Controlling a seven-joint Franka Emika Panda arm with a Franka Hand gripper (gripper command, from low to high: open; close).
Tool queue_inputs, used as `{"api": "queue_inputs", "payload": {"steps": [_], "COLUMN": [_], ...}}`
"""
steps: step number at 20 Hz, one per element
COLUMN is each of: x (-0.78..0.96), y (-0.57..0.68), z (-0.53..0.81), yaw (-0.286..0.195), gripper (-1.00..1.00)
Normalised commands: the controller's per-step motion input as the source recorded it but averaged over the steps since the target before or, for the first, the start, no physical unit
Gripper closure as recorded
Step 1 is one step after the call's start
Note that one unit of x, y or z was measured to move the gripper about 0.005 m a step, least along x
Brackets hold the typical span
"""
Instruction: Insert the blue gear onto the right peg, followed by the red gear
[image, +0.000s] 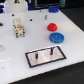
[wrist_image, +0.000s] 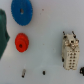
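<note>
The blue gear (image: 56, 37) lies flat on the white table, to the exterior view's right of centre, and also shows in the wrist view (wrist_image: 21, 11). The smaller red gear (image: 51, 27) lies just behind it, apart from it, and shows in the wrist view too (wrist_image: 21, 42). The black-framed grey plate (image: 35, 59) lies nearer the front, with the right peg (image: 51, 50) and its twin left peg (image: 38, 54) both bare. My gripper does not show in the exterior view. A dark green blurred shape (wrist_image: 2, 30) at the wrist view's edge may be part of it. No fingers are clear.
A beige connector block (image: 19, 26) stands at the exterior view's left, also in the wrist view (wrist_image: 70, 52). Small dark bits (wrist_image: 24, 74) lie on the table. A dark blue box (image: 50, 4) and other dark items sit along the back edge.
</note>
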Motion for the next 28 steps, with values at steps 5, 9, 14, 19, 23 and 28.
{"api": "queue_inputs", "payload": {"steps": [5, 9, 14, 19, 23, 28], "x": [-0.23, -0.15, 0.00, 0.00, -0.01, -0.10], "y": [0.67, 0.66, 0.48, 0.28, 0.21, 0.03], "z": [-0.28, -0.34, -0.50, -0.53, -0.52, -0.43], "yaw": [0.000, 0.000, 0.000, 0.000, 0.000, 0.000], "gripper": [-1.00, -1.00, -1.00, -1.00, -1.00, -1.00]}}
